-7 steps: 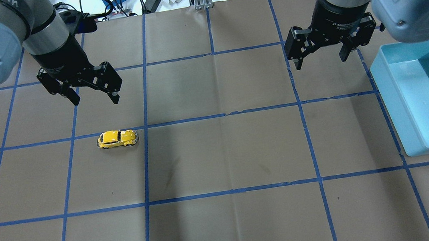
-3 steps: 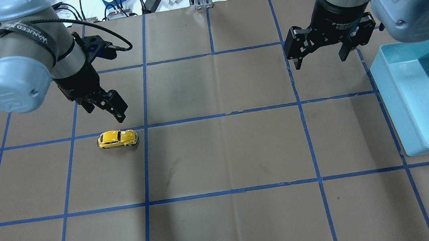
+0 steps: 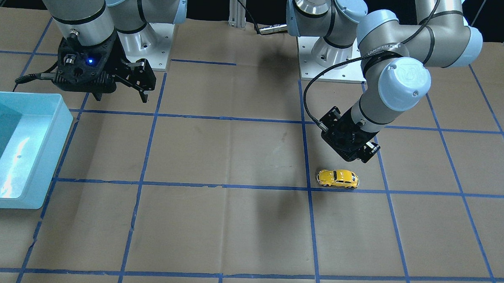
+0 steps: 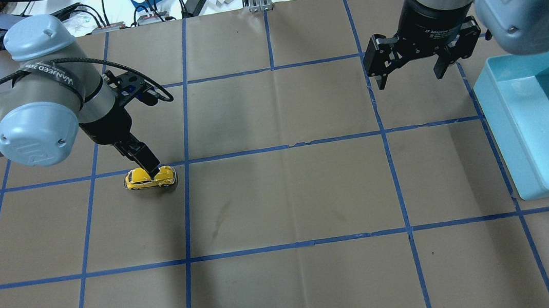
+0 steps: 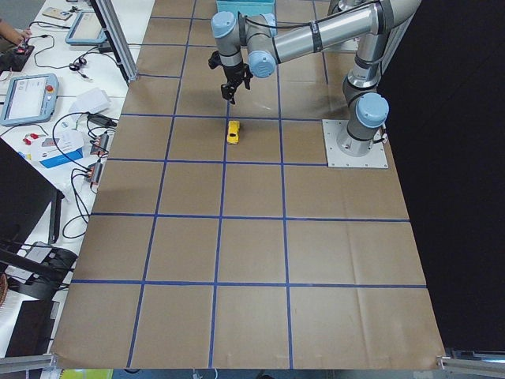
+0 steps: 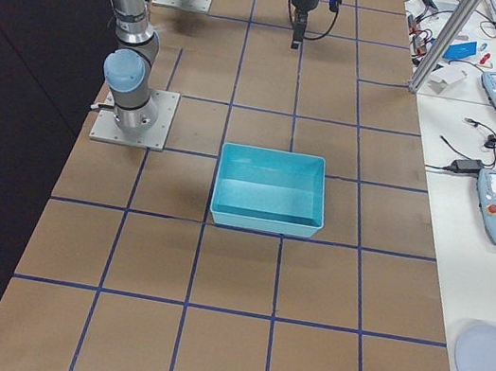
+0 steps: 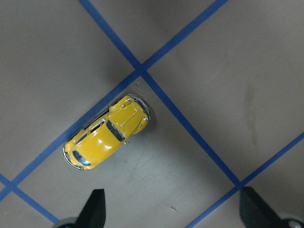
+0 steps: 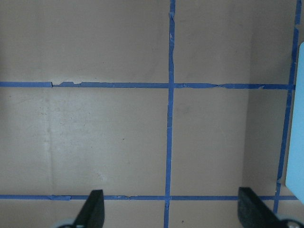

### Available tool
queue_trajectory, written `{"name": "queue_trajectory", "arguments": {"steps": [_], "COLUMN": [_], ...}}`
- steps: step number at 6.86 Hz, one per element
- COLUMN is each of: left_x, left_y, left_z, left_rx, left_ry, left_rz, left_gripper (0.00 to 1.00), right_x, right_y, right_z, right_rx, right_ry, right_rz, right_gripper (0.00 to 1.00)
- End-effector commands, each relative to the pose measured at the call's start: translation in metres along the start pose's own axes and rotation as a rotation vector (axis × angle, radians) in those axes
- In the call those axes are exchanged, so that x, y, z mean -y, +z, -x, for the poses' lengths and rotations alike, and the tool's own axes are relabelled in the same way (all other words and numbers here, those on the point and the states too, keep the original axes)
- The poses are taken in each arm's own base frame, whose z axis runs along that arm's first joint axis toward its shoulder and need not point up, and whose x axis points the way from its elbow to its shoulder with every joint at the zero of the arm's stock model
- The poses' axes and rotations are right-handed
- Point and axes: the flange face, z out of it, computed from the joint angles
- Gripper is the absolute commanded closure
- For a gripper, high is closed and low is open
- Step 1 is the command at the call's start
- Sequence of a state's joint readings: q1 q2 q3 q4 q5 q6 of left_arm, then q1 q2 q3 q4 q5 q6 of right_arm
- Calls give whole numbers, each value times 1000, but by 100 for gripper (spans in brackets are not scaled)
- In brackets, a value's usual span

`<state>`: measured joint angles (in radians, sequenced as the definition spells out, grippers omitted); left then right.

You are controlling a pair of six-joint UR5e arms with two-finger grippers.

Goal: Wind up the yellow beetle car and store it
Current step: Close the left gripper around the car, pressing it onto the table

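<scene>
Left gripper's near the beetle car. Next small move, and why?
Probably nudge the left gripper sideways to centre on the yellow beetle car: its jaws are open, but the wrist view shows the car off towards one finger, untouched.

Silver-grey tubular arms (image 3: 432, 26), pale blue domed joint caps (image 3: 402, 86), black cable (image 3: 304, 94) along the left arm (image 4: 40, 92), white lettering on its black band (image 4: 53, 76), blue light (image 3: 89, 61) glowing at the right wrist (image 3: 84, 73).

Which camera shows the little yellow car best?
The left wrist-mounted view: the yellow car is large, uncovered, windows and bumpers clear. Front-facing shows it whole but small; overhead, the left gripper overlaps it; exterior left, a speck; the others miss it.
</scene>
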<state>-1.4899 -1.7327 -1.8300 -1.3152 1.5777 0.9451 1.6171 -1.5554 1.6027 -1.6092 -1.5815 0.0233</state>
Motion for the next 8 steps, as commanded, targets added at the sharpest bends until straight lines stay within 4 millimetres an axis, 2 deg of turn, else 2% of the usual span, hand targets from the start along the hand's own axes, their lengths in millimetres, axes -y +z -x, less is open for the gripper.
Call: {"name": "queue_trajectory", "arguments": {"steps": [1, 3, 5, 6, 7, 8], "left_x": [8, 13, 11, -3, -20, -26], "left_y": [25, 35, 51, 57, 76, 86], "left_z": [15, 26, 27, 43, 57, 56], "left_rx": [12, 73, 148, 160, 122, 103], "left_ry": [223, 435, 588, 663, 661, 647], "left_rz": [-1, -23, -42, -14, 10, 11], "left_gripper": [0, 0, 0, 0, 0, 0], "right_x": [1, 1, 1, 1, 1, 1], "right_y": [-4, -5, -5, -5, -5, -5], "right_z": [1, 0, 0, 0, 0, 0], "right_rx": [0, -1, 5, 3, 0, 0], "right_ry": [0, 0, 6, 5, 2, 2], "right_rz": [-9, -11, -13, -12, -12, -12], "right_gripper": [0, 0, 0, 0, 0, 0]}}
